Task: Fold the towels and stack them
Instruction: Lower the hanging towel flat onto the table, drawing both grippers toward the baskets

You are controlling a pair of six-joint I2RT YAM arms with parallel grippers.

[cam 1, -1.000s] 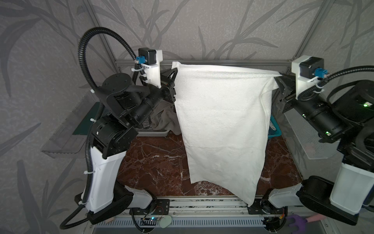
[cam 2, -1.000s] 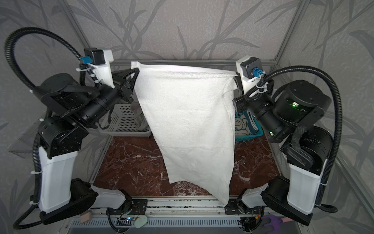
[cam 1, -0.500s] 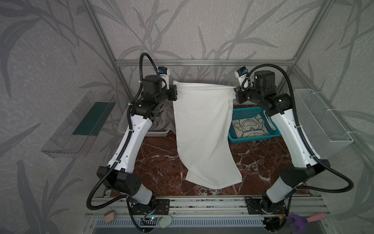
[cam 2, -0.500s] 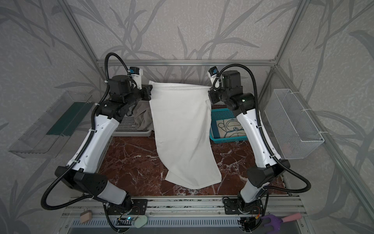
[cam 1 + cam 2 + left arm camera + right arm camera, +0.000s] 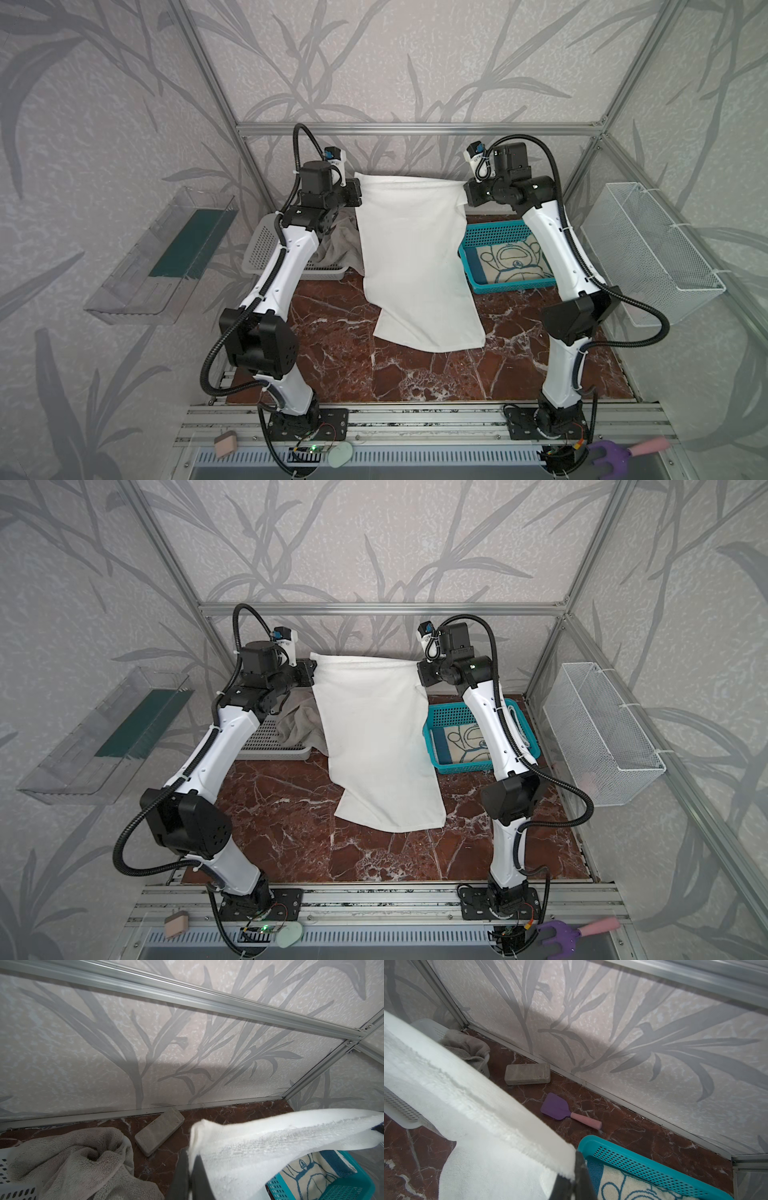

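Note:
The plain white towel [image 5: 415,257] [image 5: 374,737] hangs spread between my two grippers at the back, its lower end lying on the marble table [image 5: 332,353]. My left gripper [image 5: 358,193] [image 5: 190,1159] is shut on one top corner and my right gripper [image 5: 464,195] [image 5: 576,1159] on the other. The grey-taupe towel [image 5: 338,245] [image 5: 72,1163] lies crumpled in the white basket [image 5: 259,245] at the back left. The beige cartoon towel [image 5: 513,266] [image 5: 623,1186] lies flat in the teal basket [image 5: 490,235] at the back right.
A small grey block [image 5: 160,1131] [image 5: 527,1074] and a purple spatula [image 5: 560,1109] lie by the back wall behind the white towel. A wire basket [image 5: 652,249] hangs on the right wall and a clear shelf [image 5: 166,257] on the left wall.
Both arms have come down from close to the camera and moved toward the back, still holding the white towel. Its lower end, hanging free before, now rests on the table.

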